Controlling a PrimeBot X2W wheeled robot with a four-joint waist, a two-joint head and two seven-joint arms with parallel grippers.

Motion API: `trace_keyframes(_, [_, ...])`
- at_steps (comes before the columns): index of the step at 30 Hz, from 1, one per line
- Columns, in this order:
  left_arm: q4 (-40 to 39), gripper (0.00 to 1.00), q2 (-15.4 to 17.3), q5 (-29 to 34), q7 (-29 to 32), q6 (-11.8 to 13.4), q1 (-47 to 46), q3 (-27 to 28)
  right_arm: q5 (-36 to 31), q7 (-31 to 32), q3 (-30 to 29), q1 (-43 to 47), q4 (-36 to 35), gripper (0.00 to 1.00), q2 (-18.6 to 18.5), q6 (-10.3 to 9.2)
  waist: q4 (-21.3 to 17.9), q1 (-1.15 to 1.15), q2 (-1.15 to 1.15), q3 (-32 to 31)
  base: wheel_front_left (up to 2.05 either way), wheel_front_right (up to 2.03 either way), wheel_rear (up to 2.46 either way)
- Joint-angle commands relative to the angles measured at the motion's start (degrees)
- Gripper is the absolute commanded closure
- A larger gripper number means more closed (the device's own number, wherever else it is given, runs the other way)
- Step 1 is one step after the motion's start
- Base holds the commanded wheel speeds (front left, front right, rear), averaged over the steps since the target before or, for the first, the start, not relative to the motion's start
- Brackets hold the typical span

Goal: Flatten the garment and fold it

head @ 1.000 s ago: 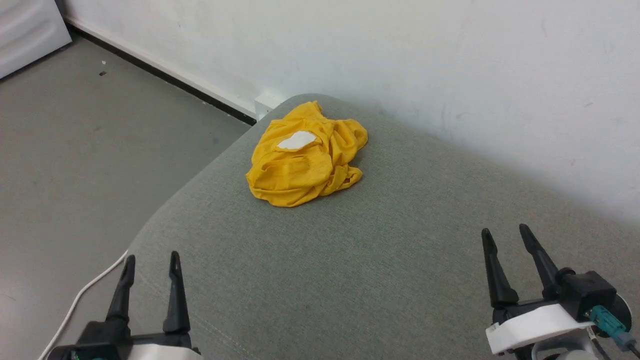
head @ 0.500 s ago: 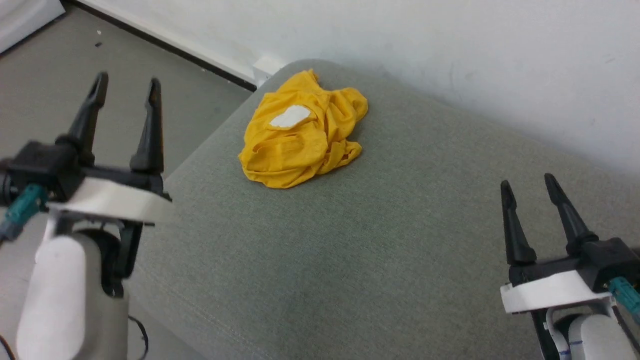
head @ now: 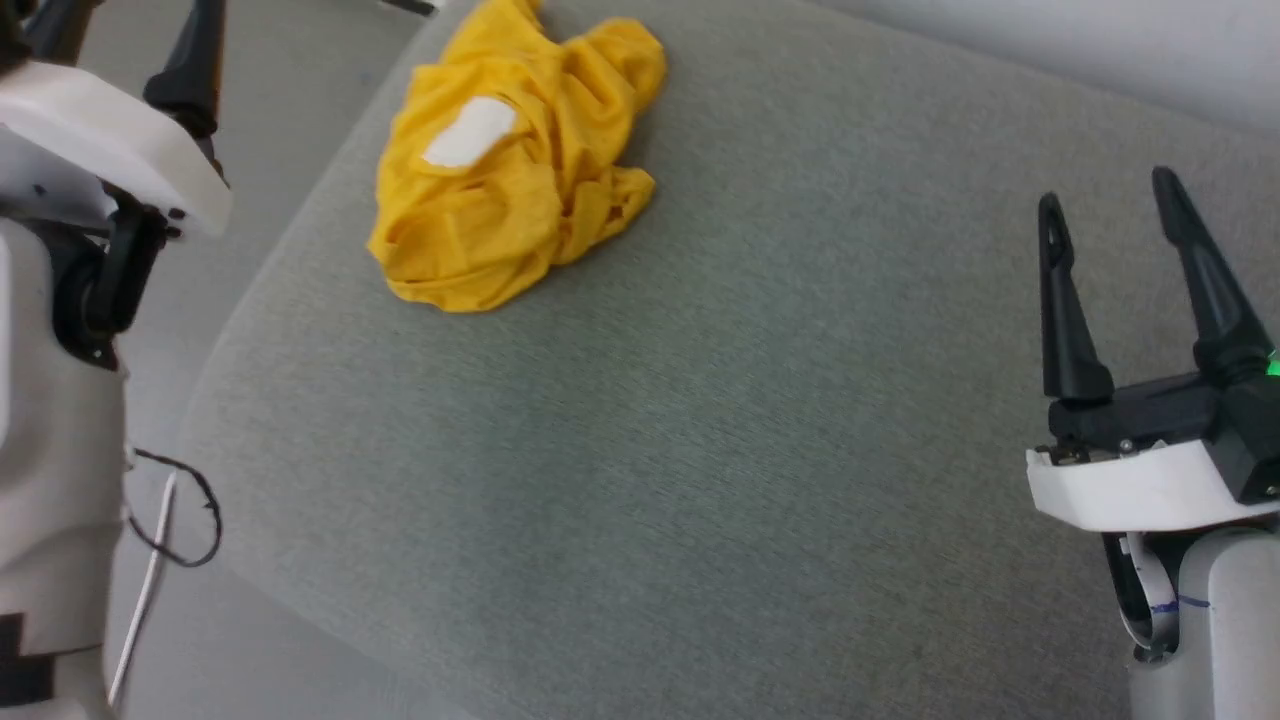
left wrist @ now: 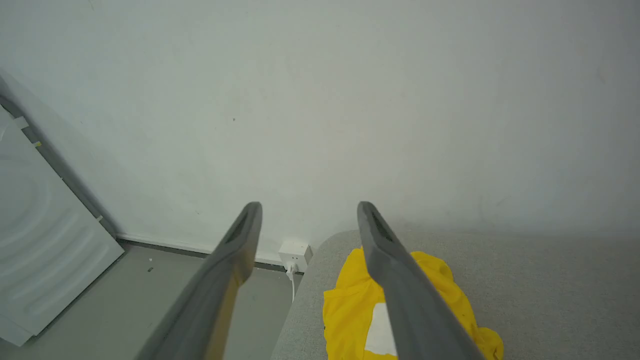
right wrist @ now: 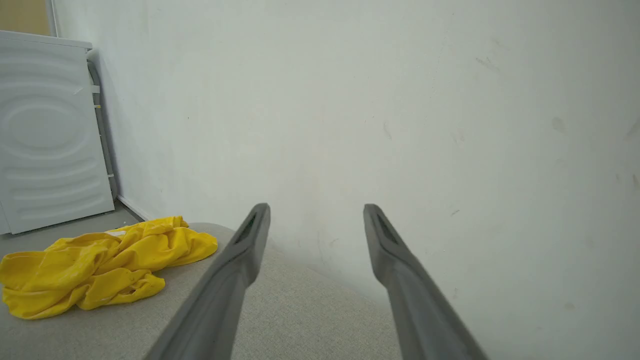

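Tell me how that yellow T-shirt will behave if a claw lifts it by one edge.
The T-shirt lies crumpled in soft folds, so it will probably hang limp and unfurl rather than keep shape. The thin fabric looks light. On the woven grey cushion, pushing would likely bunch it, not slide it.

A grey-green, fabric-covered padded surface (head: pixel 760 420) with a rounded corner carries 1 crumpled mustard-yellow garment (head: pixel 500 220), which lies bunched in a heap just inside that corner, with 1 white patch (head: pixel 470 132) facing up on its top.
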Motion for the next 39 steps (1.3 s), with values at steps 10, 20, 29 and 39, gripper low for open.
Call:
trace_keyframes(10, [12.22, 0.00, 7.65, -12.41, 7.16, -0.37, -3.93, -12.35, -0.21, 1.18, -1.86, -1.82, -3.38, 0.00, 0.02, -0.12, -10.82, -0.03, 0.00, 14.04, 0.00, 0.00, 0.00])
trace_keyframes(20, [19.50, 0.00, 9.72, -18.13, 12.50, -0.38, -4.64, -17.44, 0.55, 0.79, -2.06, -2.51, -3.91, 0.00, 0.02, -0.12, -13.32, -0.03, 0.00, 16.28, 0.00, 0.00, 0.00])
trace_keyframes(29, [24.51, 1.00, 11.49, -18.59, 8.93, -0.38, -5.03, -20.33, 1.67, 0.33, -2.20, -2.83, -2.89, 0.00, 0.02, -0.12, -14.66, -0.03, 0.00, 13.97, 0.00, 0.00, 0.00])
trace_keyframes(39, [25.34, 1.00, 14.12, -17.98, -0.71, -0.34, -8.57, -18.41, 5.12, -2.05, -3.24, -1.35, 0.73, 0.00, 0.02, -0.12, -14.77, -0.03, 0.00, 7.23, 0.00, 0.00, 0.00])
